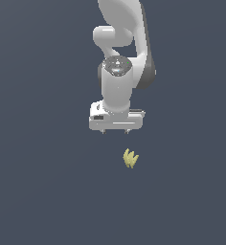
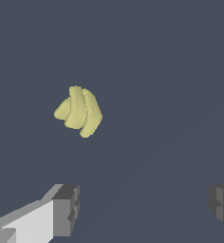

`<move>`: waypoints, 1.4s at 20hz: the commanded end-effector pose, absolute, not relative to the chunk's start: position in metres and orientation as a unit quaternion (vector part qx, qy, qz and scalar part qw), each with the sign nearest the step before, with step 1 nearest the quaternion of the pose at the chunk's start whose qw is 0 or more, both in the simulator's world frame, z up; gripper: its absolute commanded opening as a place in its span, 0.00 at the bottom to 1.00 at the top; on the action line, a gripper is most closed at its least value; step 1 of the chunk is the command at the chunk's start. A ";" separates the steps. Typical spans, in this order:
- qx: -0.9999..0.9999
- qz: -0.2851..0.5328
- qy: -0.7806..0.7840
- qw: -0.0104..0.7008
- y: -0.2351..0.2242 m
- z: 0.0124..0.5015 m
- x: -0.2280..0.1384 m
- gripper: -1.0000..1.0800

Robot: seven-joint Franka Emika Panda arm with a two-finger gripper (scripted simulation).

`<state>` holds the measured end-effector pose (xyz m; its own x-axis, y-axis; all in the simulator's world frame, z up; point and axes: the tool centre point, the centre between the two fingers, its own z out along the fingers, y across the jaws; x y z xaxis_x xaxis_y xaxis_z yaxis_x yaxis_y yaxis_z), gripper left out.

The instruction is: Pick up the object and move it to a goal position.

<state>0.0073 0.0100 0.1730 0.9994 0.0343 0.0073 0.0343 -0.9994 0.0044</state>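
Object (image 1: 130, 158) apparently apart from spread gripper (image 1: 115, 131).

Simulated scene, no real room — flat, uniform slate-grey ground (image 1: 38, 191) fills both views, without texture, walls or furniture. White arm (image 1: 119, 72) rendered smooth, plastic-like, with clean computer-graphic shading. Pale-yellow object (image 1: 130, 158) is lumpy mesh — lobes rounded in wrist view (image 2: 79, 111). Gripper (image 1: 115, 131) fingers (image 2: 66, 209) appear as plain grey blocks with hard edges. Lighting even, only faint shadow bands on ground. Bare physics-simulator workspace, nothing marking home, lab or shop.
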 end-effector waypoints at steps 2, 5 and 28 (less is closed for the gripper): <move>1.000 0.003 0.009 0.002 0.012 0.171 0.010 0.96; 1.000 0.003 -0.005 0.001 0.015 0.167 0.013 0.96; 0.975 0.000 -0.223 -0.001 0.066 0.106 0.061 0.96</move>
